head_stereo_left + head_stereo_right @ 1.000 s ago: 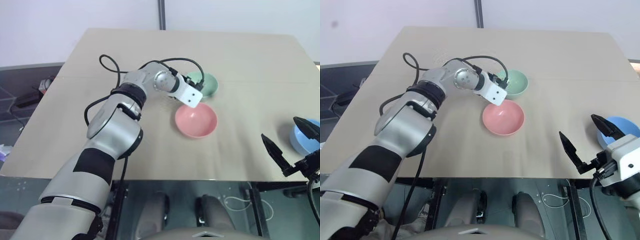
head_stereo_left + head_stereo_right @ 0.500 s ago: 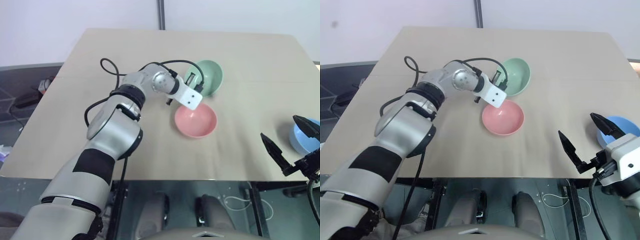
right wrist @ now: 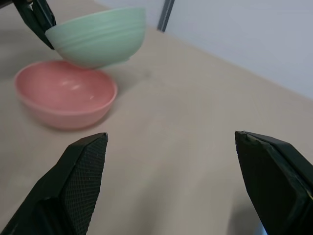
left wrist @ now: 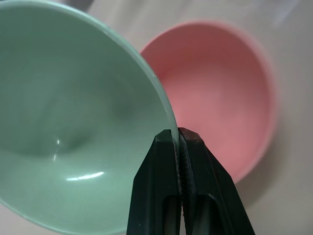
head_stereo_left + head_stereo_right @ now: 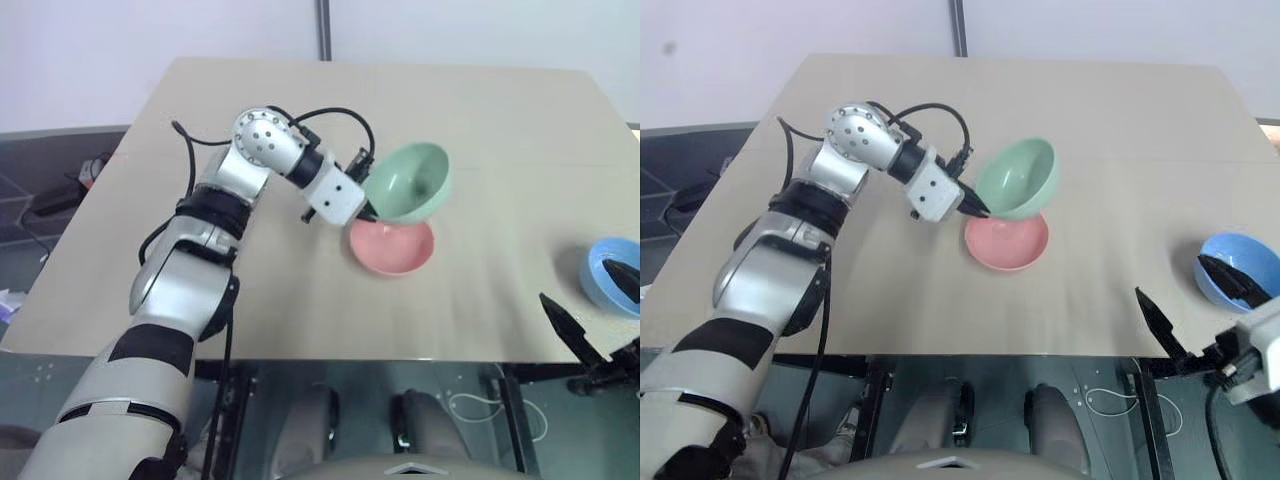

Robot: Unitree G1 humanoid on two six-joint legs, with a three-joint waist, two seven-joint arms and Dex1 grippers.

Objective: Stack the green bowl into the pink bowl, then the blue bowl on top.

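Tightly clamped on the near rim of the green bowl [image 4: 73, 127], the two black fingers of the left gripper [image 4: 178, 139] were pictured pressed together with only the thin bowl wall between them. The bowl was held clear of the table [image 5: 480, 130], tilted so that its open side faced up and toward the camera, its rim running away from the jaws. Directly beyond and below the clamped edge lay the pink bowl [image 5: 392, 247], upright on the table, its far rim overlapped by the underside of the green one; whether the two touched could not be told. The coming move was judged to turn on that offset: the green bowl hung over the pink bowl's far edge rather than squarely above its hollow, and would have to be brought nearer and levelled before being lowered in. The right gripper [image 3: 171, 161] was seen spread wide and empty, at the table's near right edge, just beside the blue bowl [image 5: 1237, 268], well apart from the other two.
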